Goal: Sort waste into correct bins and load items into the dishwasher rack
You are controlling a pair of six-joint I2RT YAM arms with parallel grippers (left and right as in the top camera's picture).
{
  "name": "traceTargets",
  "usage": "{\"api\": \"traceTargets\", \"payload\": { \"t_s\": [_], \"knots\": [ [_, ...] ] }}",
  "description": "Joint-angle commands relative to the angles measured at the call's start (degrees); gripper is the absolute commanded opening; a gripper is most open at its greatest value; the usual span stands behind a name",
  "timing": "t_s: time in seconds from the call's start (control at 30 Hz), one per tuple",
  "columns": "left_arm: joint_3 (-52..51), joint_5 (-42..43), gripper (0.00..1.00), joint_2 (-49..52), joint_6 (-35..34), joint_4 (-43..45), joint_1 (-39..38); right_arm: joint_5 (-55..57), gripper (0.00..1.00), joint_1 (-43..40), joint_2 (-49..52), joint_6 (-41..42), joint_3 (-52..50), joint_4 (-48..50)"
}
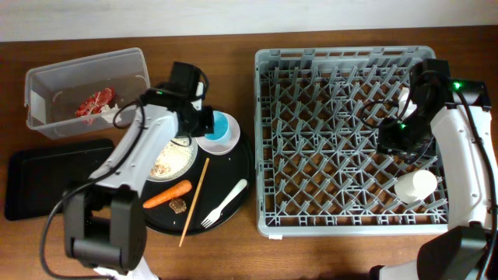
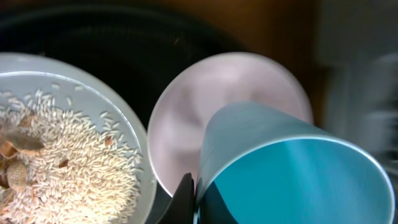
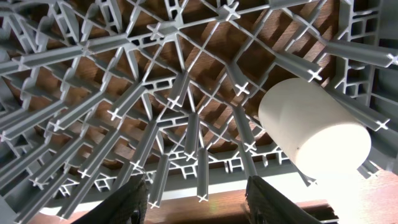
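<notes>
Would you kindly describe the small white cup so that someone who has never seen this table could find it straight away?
Start at the big grey dishwasher rack on the right side of the table. Look in its right-hand corner nearest the robot: the small white cup sits there among the pegs. It is the only smooth white cylinder in that grey grid.
</notes>
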Motion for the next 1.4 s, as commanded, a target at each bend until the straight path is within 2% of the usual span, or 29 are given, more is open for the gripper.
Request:
{"api": "traceTargets", "payload": {
  "t_s": [0.0,0.07,0.17,0.2,0.3,0.4,0.43,0.5,0.6,0.7,0.93,1.07,1.17,1.3,1.33,1.37],
  "knots": [
    [3.1,18.3,0.00,-7.0,-0.1,-0.9,3.3,-5.1,0.55,-0.2,0.0,-4.1,0.8,0.9],
    [3.1,32.1,0.00,-8.2,0.2,-0.6,5.4,-16.3,0.55,-0.2,0.0,-12.1,0.8,2.1],
    [3.0,47.5,0.00,-7.9,0.7,-0.4,6.9,-39.2,0.56,-0.2,0.0,-30.8,0.8,1.2],
    [3.0,50.9,0.00,-7.8,0.7,-0.3,7.0,-43.7,0.58,-0.2,0.0,-34.5,0.8,0.9],
    [2.9,61.5,0.00,-7.8,0.7,1.2,6.8,-54.6,0.62,-0.2,0.0,-42.3,0.8,0.8],
    [2.9,68.3,0.00,-7.8,0.7,2.7,6.0,-61.3,0.78,0.2,0.0,-44.3,0.8,0.8],
    [2.9,68.3,0.00,-7.8,0.0,2.7,5.2,-63.0,0.85,0.9,0.0,-44.3,0.8,0.8],
    [2.9,68.3,0.00,-7.8,-0.7,3.5,3.8,-64.0,0.92,2.6,0.0,-44.5,0.8,0.8],
    [2.9,67.9,0.00,-7.8,-3.5,6.9,0.7,-64.0,0.93,5.7,0.0,-44.5,0.8,1.2],
    [2.9,63.7,0.00,-7.8,-5.7,7.7,-1.9,-66.2,0.93,8.7,0.0,-44.5,0.8,1.9],
    [2.9,62.8,0.00,-7.8,-5.8,7.7,-5.3,-70.5,0.91,10.0,0.0,-44.5,0.8,3.8],
    [2.9,61.1,0.00,-7.8,-6.2,7.7,-6.0,-71.3,0.81,10.0,0.0,-44.5,0.8,3.4],
    [2.9,60.1,0.00,-7.8,-6.6,7.7,-6.0,-71.3,0.64,10.0,0.0,-44.5,0.8,2.7],
    [2.9,59.5,0.02,-7.8,-6.6,7.7,-6.0,-71.3,0.57,10.0,0.0,-44.5,0.8,2.5],
    [2.9,58.9,0.08,-7.8,-6.6,7.7,-6.0,-71.3,0.55,10.0,0.0,-44.5,0.8,2.5],
    [2.9,58.3,0.22,-7.8,-6.6,7.7,-6.0,-71.1,0.52,10.0,0.0,-44.5,0.8,2.5]
  ]
}}
